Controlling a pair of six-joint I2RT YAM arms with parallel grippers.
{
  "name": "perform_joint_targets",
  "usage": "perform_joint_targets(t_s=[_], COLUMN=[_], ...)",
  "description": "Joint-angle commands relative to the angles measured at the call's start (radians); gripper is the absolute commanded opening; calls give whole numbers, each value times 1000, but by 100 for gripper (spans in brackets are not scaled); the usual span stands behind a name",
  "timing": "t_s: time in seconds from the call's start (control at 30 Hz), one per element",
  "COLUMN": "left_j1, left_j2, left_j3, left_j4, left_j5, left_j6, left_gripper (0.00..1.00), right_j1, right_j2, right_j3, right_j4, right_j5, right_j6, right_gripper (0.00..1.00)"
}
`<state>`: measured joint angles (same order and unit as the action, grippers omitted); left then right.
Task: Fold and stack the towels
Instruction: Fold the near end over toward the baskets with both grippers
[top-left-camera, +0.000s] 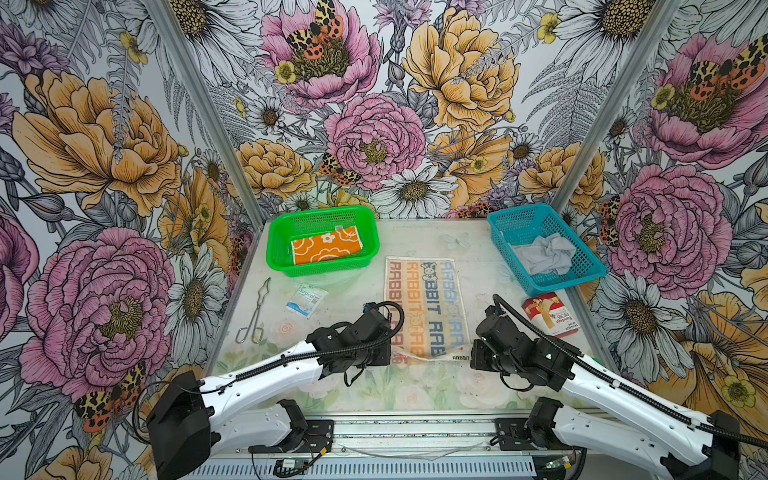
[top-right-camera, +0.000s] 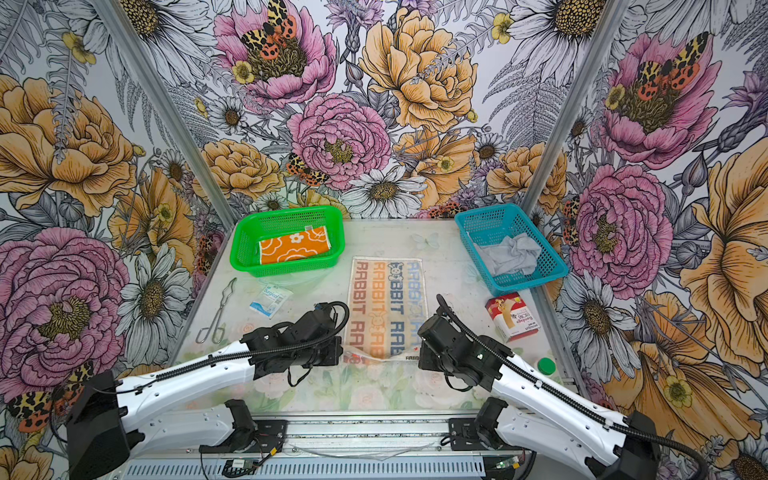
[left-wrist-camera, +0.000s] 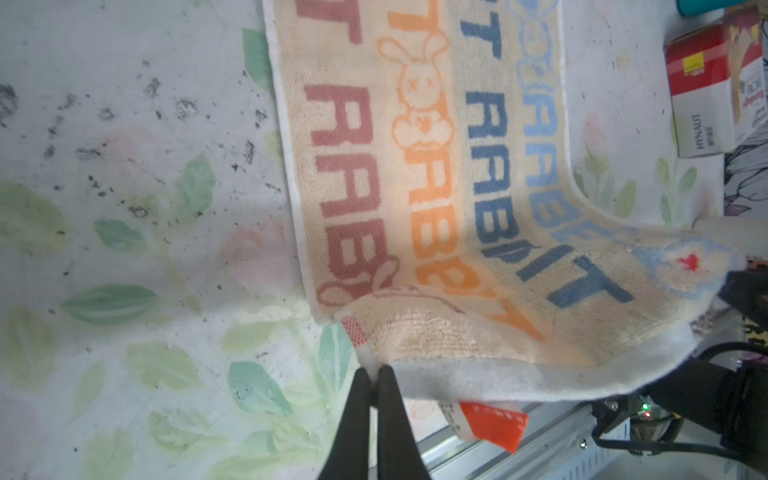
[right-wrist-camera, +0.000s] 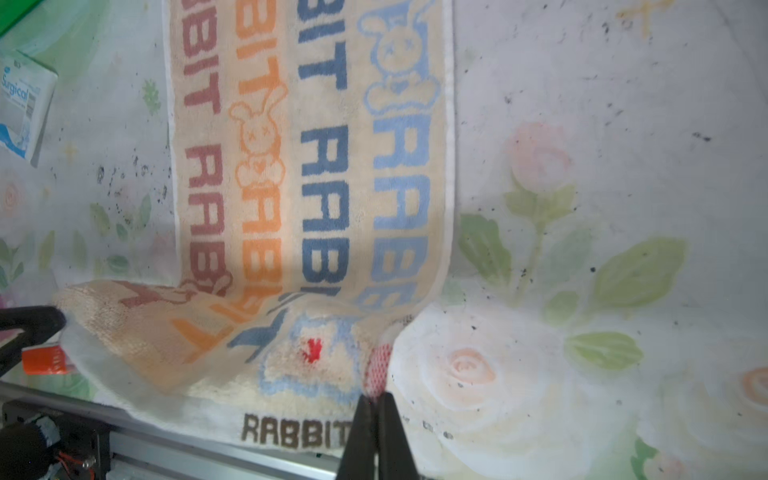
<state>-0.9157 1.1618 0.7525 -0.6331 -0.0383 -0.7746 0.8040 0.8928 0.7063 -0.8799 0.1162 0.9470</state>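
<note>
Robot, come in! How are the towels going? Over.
Left gripper, right gripper: jaws shut on near corners of rabbit towel, edge lifted. Orange towel in green basket, grey towel crumpled in blue basket. Nothing on the towel.

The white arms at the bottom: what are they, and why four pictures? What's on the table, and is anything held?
They are two robot arms, each ending in a two-fingered pincer called a gripper. The two top views look down on the whole table from one camera head; the other two pictures come from a camera on each wrist. In the middle lies the RABBIT towel. The left gripper and right gripper are each shut on a near corner of it, with that edge lifted. A green basket holds a folded orange towel; a blue basket holds a crumpled grey towel. Loose on the table: metal tongs, a small sachet and a red-white carton.
</note>
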Motion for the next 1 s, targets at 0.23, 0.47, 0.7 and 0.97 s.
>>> perform_joint_targets(t_s=[0.23,0.47,0.7,0.97], left_j1=[207,305,384,449], left_j2=[172,315,495,732], left_j3=[202,328,522,721], left_j4=[57,78,77,50], left_j5=[97,127,147,132], left_j6=[273,353,401,447], left_gripper=[0,0,0,0], right_j1=[-260,-353,-450,-555], right_j2=[250,405,533,780], right_j3=[203,301,417,538], right_j4=[204,269,285,363], right_j5=[-95,-172,-227,-352], right_j6=[-317,-408,-463,-514], right_gripper=[0,0,0,0])
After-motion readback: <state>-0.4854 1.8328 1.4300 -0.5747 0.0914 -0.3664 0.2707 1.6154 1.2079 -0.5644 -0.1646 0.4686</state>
